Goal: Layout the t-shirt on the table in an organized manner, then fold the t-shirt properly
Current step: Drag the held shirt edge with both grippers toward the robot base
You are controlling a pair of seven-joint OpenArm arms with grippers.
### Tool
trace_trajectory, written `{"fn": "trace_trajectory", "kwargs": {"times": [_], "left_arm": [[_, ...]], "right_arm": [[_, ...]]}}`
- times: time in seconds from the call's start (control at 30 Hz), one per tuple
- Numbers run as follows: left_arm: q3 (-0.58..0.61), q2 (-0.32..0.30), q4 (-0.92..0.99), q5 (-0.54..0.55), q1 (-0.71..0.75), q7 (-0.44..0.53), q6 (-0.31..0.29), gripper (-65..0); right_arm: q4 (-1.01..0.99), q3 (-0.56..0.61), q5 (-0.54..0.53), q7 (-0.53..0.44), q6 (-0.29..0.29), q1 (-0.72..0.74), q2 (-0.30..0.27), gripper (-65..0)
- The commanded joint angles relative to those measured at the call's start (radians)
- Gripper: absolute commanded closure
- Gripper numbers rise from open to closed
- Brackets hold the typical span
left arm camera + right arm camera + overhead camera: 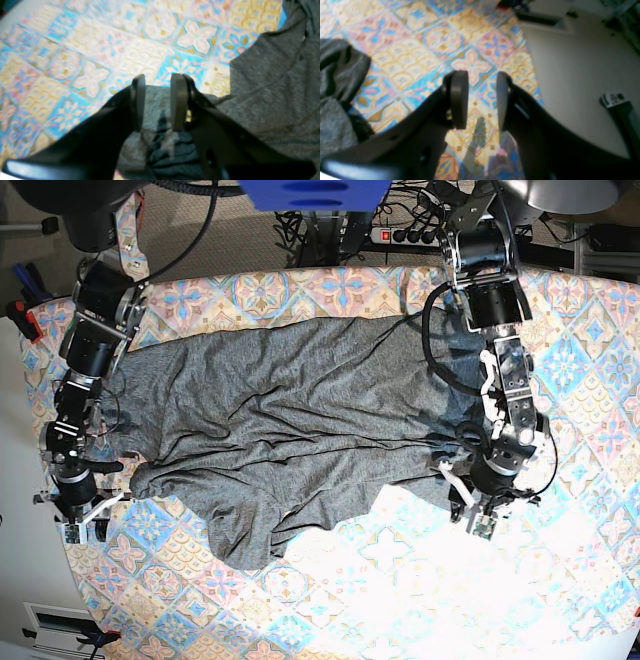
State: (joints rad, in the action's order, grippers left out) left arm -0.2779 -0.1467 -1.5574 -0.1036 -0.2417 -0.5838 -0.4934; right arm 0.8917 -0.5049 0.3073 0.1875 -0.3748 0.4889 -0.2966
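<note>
Bare table (400, 580) lies open along the near side, while the rumpled t-shirt (300, 420) covers the middle.

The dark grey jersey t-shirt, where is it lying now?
In the base view the dark grey jersey t-shirt lies crumpled across the patterned table, between the left gripper on the right and the right gripper on the left.

A pale floor (580, 75) lies beside the workspace, with a power strip (415, 235) and tangled cables (330, 225) behind.
</note>
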Motion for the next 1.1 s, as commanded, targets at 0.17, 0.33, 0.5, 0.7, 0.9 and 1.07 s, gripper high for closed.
{"fn": "trace_trajectory", "kwargs": {"times": [0.17,0.33,0.5,0.7,0.9,1.07], "left_arm": [[-0.004,-0.001,-0.071,0.017,0.023,0.020,0.003,-17.6],[-0.004,0.000,-0.119,0.017,0.061,0.020,0.005,-17.6],[-0.004,0.002,-0.160,0.017,0.110,0.020,0.005,-17.6],[-0.004,0.014,-0.166,0.018,0.178,0.018,0.005,-17.6],[-0.028,0.045,-0.200,0.018,0.233,0.018,0.000,-17.6],[-0.024,0.051,-0.246,0.018,0.272,0.018,-0.001,-17.3]], "right_arm": [[0.140,-0.002,-0.013,-0.024,0.000,-0.054,-0.006,-18.2],[0.281,-0.004,-0.013,-0.023,0.000,-0.129,0.032,-18.2],[0.383,-0.002,-0.013,-0.021,0.000,-0.201,0.076,-18.2],[0.406,-0.004,-0.015,-0.021,0.000,-0.267,0.096,-18.2],[0.432,-0.045,-0.015,-0.021,0.000,-0.352,0.121,-18.2],[0.518,-0.077,-0.015,-0.021,-0.002,-0.368,0.164,-18.2]]}}
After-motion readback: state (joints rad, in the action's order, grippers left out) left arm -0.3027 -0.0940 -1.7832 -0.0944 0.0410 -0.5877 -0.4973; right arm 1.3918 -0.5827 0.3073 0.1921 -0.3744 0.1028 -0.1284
